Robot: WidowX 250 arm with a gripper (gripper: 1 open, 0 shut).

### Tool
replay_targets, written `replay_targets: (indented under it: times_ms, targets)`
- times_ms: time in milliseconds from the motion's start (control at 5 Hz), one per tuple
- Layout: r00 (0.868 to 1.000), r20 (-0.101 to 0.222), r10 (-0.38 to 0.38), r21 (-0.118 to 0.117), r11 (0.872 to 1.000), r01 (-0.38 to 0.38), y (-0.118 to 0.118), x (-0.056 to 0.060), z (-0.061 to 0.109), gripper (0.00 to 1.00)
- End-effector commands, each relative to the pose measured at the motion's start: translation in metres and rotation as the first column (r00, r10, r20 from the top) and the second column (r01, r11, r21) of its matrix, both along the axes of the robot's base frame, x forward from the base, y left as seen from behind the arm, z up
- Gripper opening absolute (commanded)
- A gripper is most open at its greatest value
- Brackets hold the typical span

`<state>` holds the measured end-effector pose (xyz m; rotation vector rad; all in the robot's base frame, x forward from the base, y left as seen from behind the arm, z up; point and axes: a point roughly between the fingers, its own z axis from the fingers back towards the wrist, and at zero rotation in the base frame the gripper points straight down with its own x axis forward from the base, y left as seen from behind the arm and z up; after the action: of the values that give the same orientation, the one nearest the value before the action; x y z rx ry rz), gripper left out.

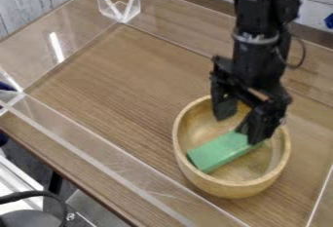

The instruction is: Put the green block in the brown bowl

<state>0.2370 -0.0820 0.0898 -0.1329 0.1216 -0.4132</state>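
Releasing the green block [223, 152] into the brown bowl [233, 180] appears complete. The block lies inside the bowl, on the bowl floor, with its long side set diagonally across the view. Its near end sits close to the left part of the bowl wall. The whole visible length of the block is within the rim; no part of it is seen to overhang.

The black gripper [246, 121] is above the bowl, toward its far side. Its fingers are spread wide, one to each side, and no object is seen between them. The block is below the fingers and does not appear to be gripped. Whether a fingertip touches the block or the bowl wall cannot be determined from this view.

Status of the task, as judged from the present positions: placement is done. The remaining step is retraction. The arm should rise straight up with the fingers apart, so that neither finger catches the rim. A sideways motion at this height could drag or tip the bowl.

Markings: no brand, label or legible writing can be read on the block, the bowl, the arm or the wooden table [117, 94].
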Motion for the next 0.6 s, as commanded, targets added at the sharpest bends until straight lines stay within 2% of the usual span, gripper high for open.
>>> replay_targets:
  times_ms: [0, 200, 400]
  targets:
    - [0.994, 0.113, 0.009, 0.006, 1.0, -0.01, -0.0011, 0.0116, 0.0436, 1.0]
    - [0.993, 0.113, 0.019, 0.014, 1.0, -0.02, 0.0032, 0.0117, 0.0501, 1.0]
    - [0.995, 0.102, 0.019, 0.016, 1.0, -0.021, 0.0047, 0.0117, 0.0469, 1.0]
